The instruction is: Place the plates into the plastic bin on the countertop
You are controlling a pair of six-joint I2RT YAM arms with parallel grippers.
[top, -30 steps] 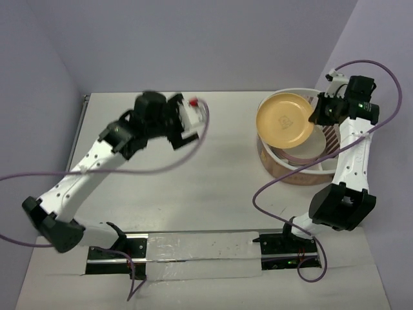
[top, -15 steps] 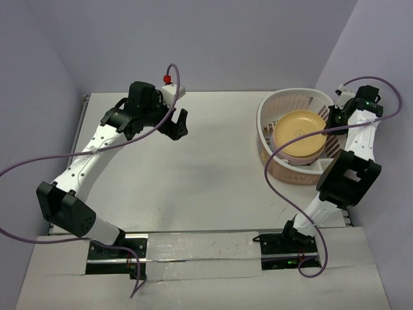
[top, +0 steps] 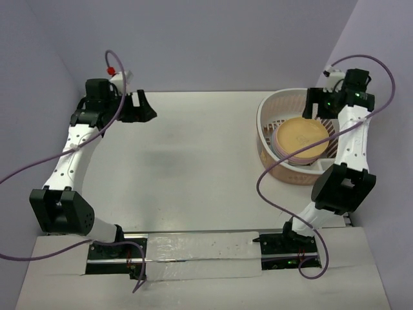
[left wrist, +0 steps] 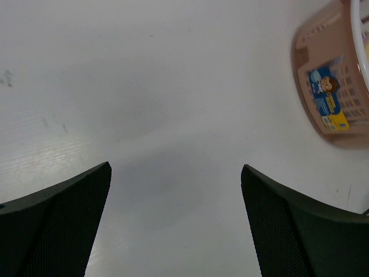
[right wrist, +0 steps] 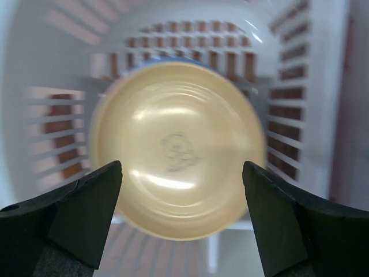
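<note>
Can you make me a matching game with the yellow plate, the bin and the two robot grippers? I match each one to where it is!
1 yellow plate
2 plastic bin
3 left gripper
4 right gripper

A over the far left of the countertop, jaws open
B at the far right of the countertop
C lying inside the bin
D right above the plate, jaws open

Pairs: 1-C, 2-B, 3-A, 4-D

Open countertop [top: 193,165] left of plastic bin [top: 266,132]
</note>
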